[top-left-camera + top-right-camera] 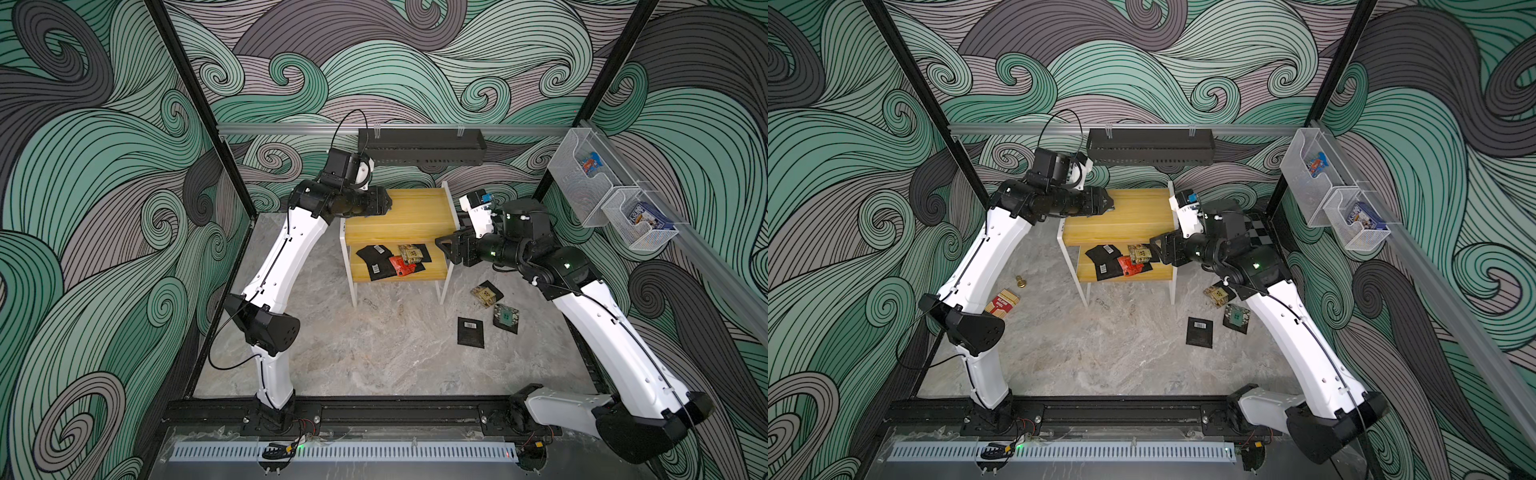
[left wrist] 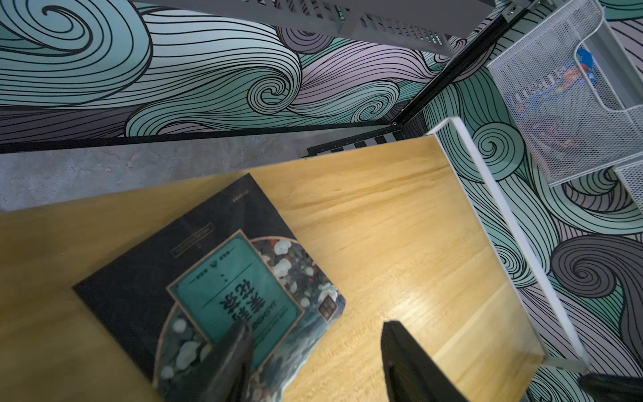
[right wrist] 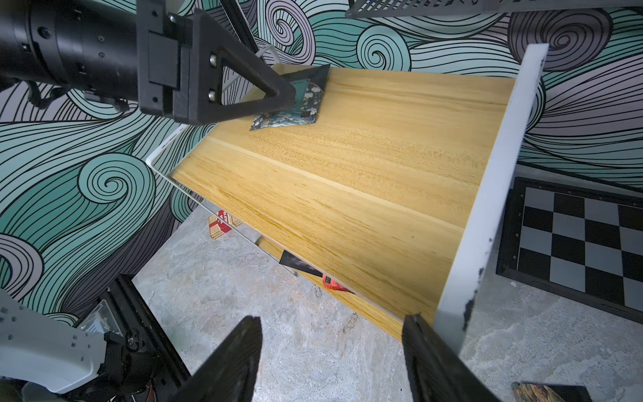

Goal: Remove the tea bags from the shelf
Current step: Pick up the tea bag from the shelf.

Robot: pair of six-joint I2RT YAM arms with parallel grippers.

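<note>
Clearly the left gripper (image 2: 316, 329) hangs with jaws spread over the two-tier shelf of yellow wooden boards in a white metal frame (image 1: 407, 208). One finger is above a teal-faced black square sachet (image 2: 222, 289) at the top board's end on the left arm's side, and the other is above bare wood. The right gripper (image 3: 334, 320), also spread and empty, hovers beside the shelf's side frame. A heap of black, red and tan sachets (image 1: 395, 259) lies on the lower board. Three more sachets (image 1: 505, 318) lie on the grey marbled tabletop (image 1: 374, 353) before the shelf. Each sachet looks light, thin, bendable and slick. It is probably best pinched across an edge or lifted corner, or slid to the board's rim first.
</note>
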